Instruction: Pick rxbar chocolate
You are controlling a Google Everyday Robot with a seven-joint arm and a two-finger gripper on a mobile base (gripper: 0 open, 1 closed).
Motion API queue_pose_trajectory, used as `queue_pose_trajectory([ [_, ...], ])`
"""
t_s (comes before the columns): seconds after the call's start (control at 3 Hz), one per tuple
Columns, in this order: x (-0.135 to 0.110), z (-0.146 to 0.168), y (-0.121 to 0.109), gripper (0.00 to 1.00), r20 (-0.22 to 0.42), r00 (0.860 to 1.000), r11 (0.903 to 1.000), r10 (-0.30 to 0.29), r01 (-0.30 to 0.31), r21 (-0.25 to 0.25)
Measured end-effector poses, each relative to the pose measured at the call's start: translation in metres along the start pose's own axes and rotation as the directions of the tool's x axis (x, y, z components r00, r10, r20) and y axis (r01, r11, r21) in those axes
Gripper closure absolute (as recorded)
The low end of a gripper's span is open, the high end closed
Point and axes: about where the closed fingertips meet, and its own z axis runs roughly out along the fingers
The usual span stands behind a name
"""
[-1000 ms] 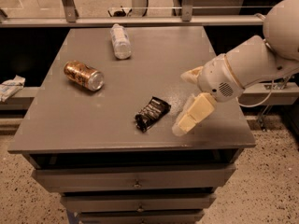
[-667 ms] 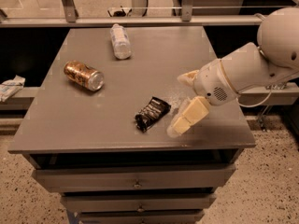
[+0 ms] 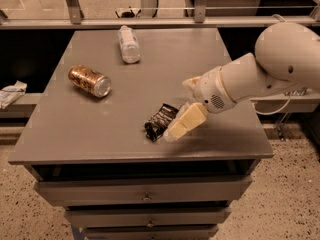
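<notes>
Currently I judge the pick unfinished: the jaws stand open and empty just beside the rxbar chocolate lying on the bench, with grasp and lift outstanding.

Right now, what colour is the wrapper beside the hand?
Glossy black, in the camera view; the hand is close beside the rxbar chocolate.

Gleaming glossy black with pale streaks on the rxbar chocolate; glowing cream on the pincer hovering just beside it; shining brown-gold on the can; spreading plain grey across the tabletop.
</notes>
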Motion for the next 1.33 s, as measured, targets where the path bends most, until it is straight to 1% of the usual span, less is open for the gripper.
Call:
queue_pose_trajectory([
  [0.33, 0.004, 0.018, -0.003, 0.03, 0.0, 0.999, 0.9993, 0.037, -0.037, 0.008],
  [0.67, 0.006, 0.029, -0.003, 0.26, 0.0, 0.998, 0.9983, 0.057, -0.057, 0.008],
  [1.0, 0.005, 0.033, -0.002, 0.49, 0.003, 0.998, 0.9975, 0.069, -0.069, 0.014],
  [1.33, 0.004, 0.032, -0.002, 0.8, 0.003, 0.998, 0.9975, 0.069, -0.069, 0.015],
])
